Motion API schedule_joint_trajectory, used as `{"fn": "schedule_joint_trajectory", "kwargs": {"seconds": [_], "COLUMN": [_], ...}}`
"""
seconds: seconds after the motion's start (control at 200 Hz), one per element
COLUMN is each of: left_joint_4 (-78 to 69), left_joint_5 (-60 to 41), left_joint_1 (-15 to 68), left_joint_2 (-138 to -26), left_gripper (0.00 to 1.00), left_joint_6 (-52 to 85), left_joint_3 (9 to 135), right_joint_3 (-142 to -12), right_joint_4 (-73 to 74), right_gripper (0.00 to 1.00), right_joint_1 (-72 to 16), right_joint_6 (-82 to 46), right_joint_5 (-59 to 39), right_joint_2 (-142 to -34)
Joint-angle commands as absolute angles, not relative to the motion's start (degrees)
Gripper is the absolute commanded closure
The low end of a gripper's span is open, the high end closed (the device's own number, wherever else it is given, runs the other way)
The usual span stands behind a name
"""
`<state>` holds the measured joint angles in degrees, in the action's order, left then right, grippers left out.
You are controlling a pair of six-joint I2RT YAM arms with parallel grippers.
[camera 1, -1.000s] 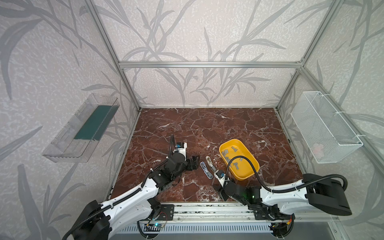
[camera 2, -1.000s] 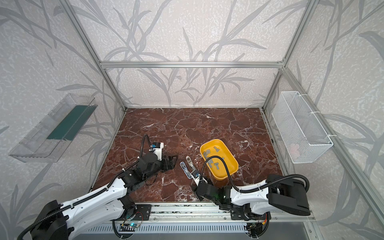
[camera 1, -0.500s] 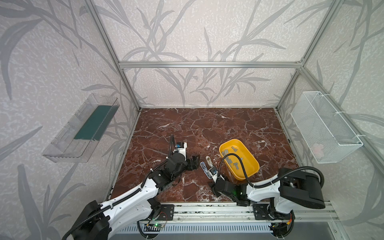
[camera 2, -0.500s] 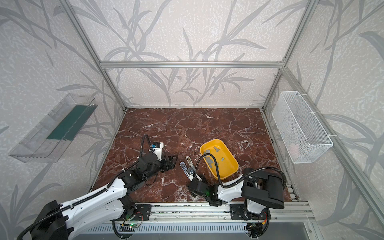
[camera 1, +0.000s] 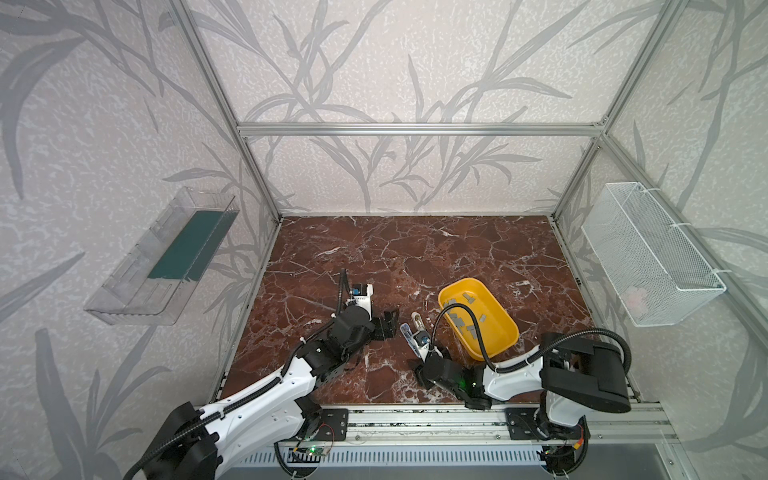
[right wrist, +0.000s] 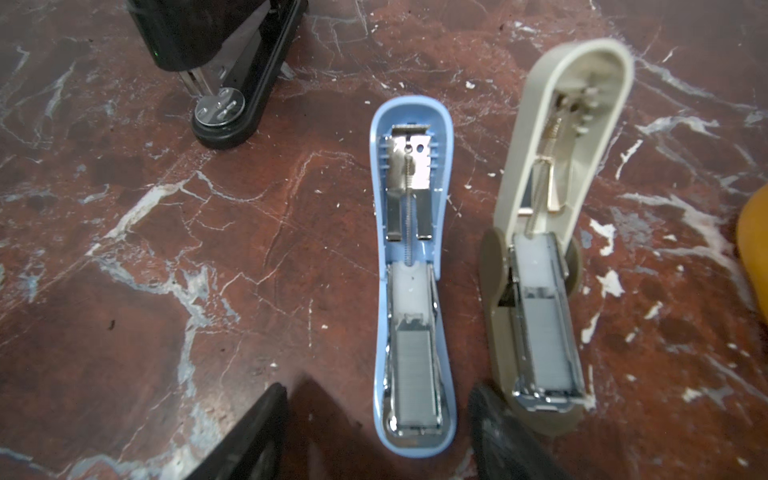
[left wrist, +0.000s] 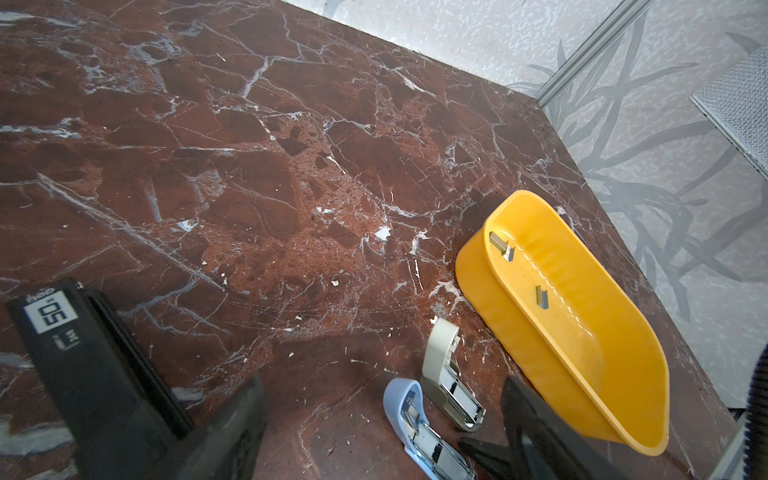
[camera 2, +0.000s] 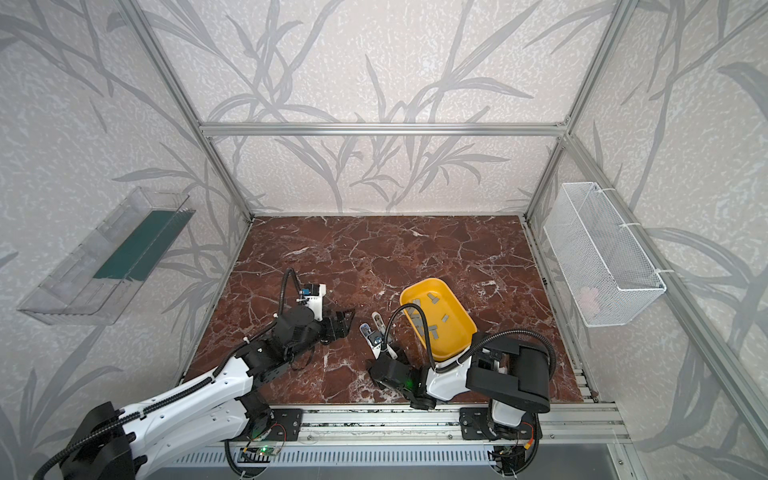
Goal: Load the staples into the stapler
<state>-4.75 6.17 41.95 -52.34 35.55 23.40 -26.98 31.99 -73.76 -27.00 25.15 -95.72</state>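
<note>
- While the left gripper (camera 1: 390, 324) and right gripper (right wrist: 377, 390) were held spread and empty, staples (right wrist: 415, 374) were seen seated in the blue stapler (right wrist: 411, 270) and beige stapler (right wrist: 540, 249).
- Both lids were judged left to close.

Beside the yellow tray (left wrist: 582, 332) of grey staples (left wrist: 541, 297) I see a pale blue stapler (right wrist: 411, 291), a cream-and-olive stapler (right wrist: 540, 270) and, farther from it, a black stapler (right wrist: 245, 95), on a red-brown marble table (camera 1: 395, 249) veined white.
</note>
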Motion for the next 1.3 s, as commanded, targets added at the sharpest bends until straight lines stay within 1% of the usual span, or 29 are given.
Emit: {"fn": "schedule_joint_trajectory", "kwargs": {"seconds": [0.0, 0.23, 0.365, 0.49, 0.655, 0.73, 0.855, 0.965, 1.035, 1.185, 1.295], "left_joint_4": [-4.85, -4.94, -5.37, -5.91, -6.81, -7.09, -7.71, -8.08, -8.35, -8.52, -8.61], "left_joint_5": [7.60, 7.73, 7.65, 7.48, 7.02, 6.81, 6.78, 6.75, 6.72, 6.59, 6.50], "left_joint_1": [42.19, 42.19, 42.21, 42.19, 42.19, 42.23, 42.19, 42.19, 42.19, 42.19, 42.23], "left_joint_2": [-52.10, -52.38, -52.97, -53.65, -54.76, -55.13, -55.77, -56.21, -56.43, -56.66, -56.76], "left_gripper": [0.11, 0.11, 0.11, 0.11, 0.11, 0.11, 0.11, 0.11, 0.11, 0.11, 0.11], "left_joint_6": [35.01, 35.02, 35.07, 35.07, 35.07, 35.16, 35.24, 35.25, 35.25, 35.27, 35.39], "left_joint_3": [22.65, 22.55, 22.51, 22.63, 22.68, 22.67, 22.69, 22.68, 22.79, 23.01, 22.98], "right_joint_3": [-26.76, -26.76, -26.81, -27.26, -27.77, -27.77, -27.42, -27.07, -26.51, -25.40, -25.63], "right_joint_4": [27.59, 27.86, 27.94, 27.54, 27.53, 27.68, 27.13, 25.25, 24.49, 23.73, 23.73], "right_gripper": [0.30, 0.32, 0.36, 0.41, 0.53, 0.55, 0.55, 0.50, 0.50, 0.49, 0.52], "right_joint_1": [-73.51, -73.55, -73.41, -73.20, -72.69, -72.69, -72.69, -72.70, -72.75, -72.71, -72.69], "right_joint_6": [-27.42, -27.10, -26.68, -26.46, -26.34, -26.24, -26.03, -26.09, -26.15, -26.19, -25.94], "right_joint_5": [23.93, 24.60, 25.29, 26.01, 26.69, 26.80, 26.81, 27.32, 27.98, 29.41, 29.64], "right_joint_2": [-99.14, -99.55, -100.02, -100.92, -103.04, -103.52, -103.06, -101.72, -100.76, -99.54, -100.51]}}
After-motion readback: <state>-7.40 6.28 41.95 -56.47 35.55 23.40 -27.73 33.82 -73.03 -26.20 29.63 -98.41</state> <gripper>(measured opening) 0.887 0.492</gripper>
